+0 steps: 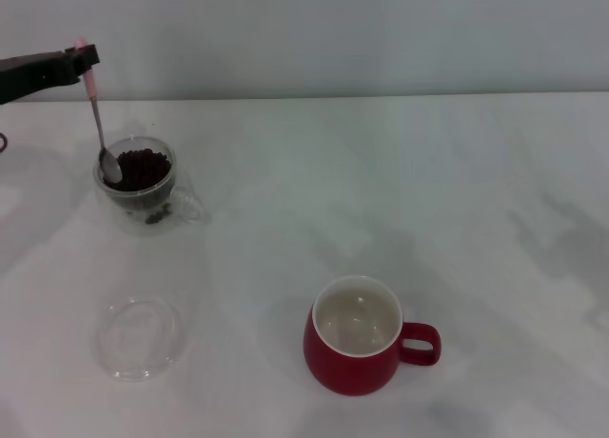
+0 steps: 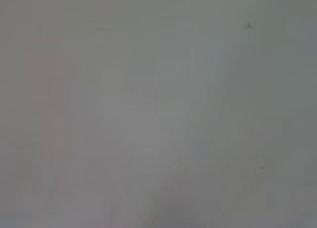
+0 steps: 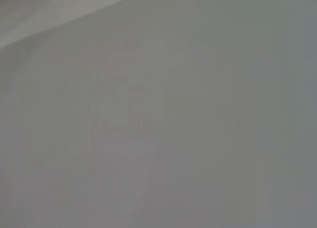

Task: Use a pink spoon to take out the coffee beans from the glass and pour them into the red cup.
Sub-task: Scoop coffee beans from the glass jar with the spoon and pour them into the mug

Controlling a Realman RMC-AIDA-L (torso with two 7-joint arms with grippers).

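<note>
The left arm reaches in from the left edge of the head view as a dark, nearly level bar, ending in the left gripper. Its dark fingers are closed on the top of the pale pink handle of the pink spoon. The spoon hangs steeply down from between the fingers, with its metal bowl well below them and slightly to their right. No wrist joint can be told apart on the arm. Neither wrist view shows any fingers. The right arm and its gripper appear in no view.
</note>
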